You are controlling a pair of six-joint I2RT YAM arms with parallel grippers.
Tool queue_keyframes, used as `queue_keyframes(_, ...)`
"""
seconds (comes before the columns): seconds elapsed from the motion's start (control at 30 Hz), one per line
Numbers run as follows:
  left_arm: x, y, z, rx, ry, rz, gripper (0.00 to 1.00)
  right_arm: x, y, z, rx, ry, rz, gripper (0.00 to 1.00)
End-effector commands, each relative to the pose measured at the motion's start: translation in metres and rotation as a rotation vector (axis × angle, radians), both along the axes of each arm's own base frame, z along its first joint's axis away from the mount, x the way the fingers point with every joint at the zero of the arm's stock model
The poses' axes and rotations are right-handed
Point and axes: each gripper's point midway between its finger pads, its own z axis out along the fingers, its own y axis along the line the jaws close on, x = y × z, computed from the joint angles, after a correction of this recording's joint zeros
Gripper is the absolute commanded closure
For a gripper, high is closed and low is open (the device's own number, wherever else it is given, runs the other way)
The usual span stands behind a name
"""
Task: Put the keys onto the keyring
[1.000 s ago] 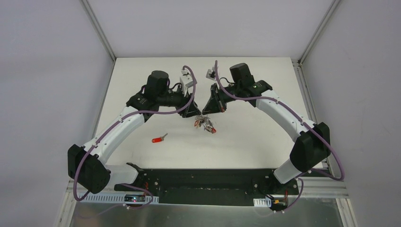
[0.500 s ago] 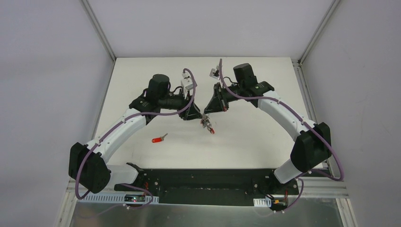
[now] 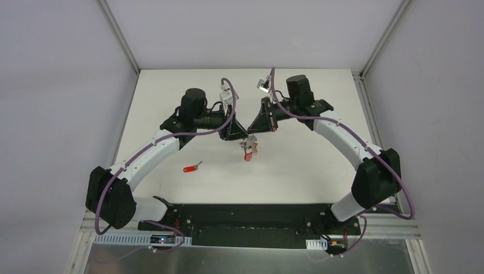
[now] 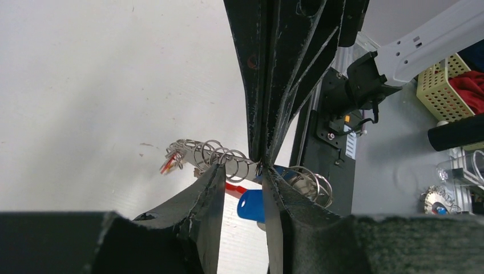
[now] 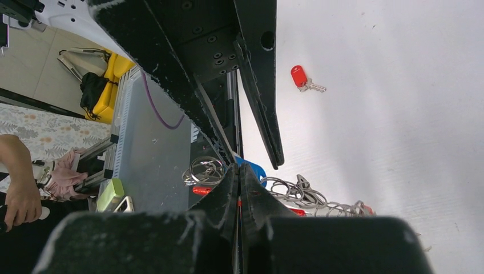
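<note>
Black and pressed tight together, the right claw (image 5: pixel 239 181) pinches a grey wire ring of the keyring (image 4: pixel 220 155), whose rings, red band and small tags spread to both sides of its tip, near the middle of the table (image 3: pixel 308 165). Meeting it tip to tip, the left claw (image 4: pixel 242 170) stands partly open, a narrow gap between its fingers; the head of a blue key (image 4: pixel 251 205) shows in that gap, but whether the fingers touch it I cannot tell. Well apart, on the left arm's side, a red key (image 5: pixel 299 76) lies flat on the white table, its silver blade turned toward the keyring.
</note>
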Motion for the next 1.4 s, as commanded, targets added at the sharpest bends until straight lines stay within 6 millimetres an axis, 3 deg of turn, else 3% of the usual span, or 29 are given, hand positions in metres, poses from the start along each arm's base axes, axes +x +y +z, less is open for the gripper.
queue_keyframes(0.0,-0.007,-0.009,0.013,-0.066,-0.014,-0.050,0.71,-0.010,-0.002,0.029,0.087,-0.053,0.042,1.00)
queue_keyframes(0.6,-0.009,-0.021,0.028,-0.180,0.047,-0.082,0.89,-0.005,-0.004,0.028,0.104,-0.031,0.023,1.00)
queue_keyframes(0.77,-0.008,-0.021,0.033,-0.195,0.050,-0.078,1.00,-0.004,-0.004,0.026,0.106,-0.025,0.020,1.00)
queue_keyframes(1.1,-0.008,-0.019,0.034,-0.174,0.039,-0.074,1.00,-0.005,-0.005,0.023,0.103,-0.023,0.015,1.00)
queue_keyframes(1.37,-0.018,-0.013,0.037,-0.150,-0.004,-0.097,1.00,-0.003,-0.012,0.016,0.082,-0.054,-0.016,0.79)
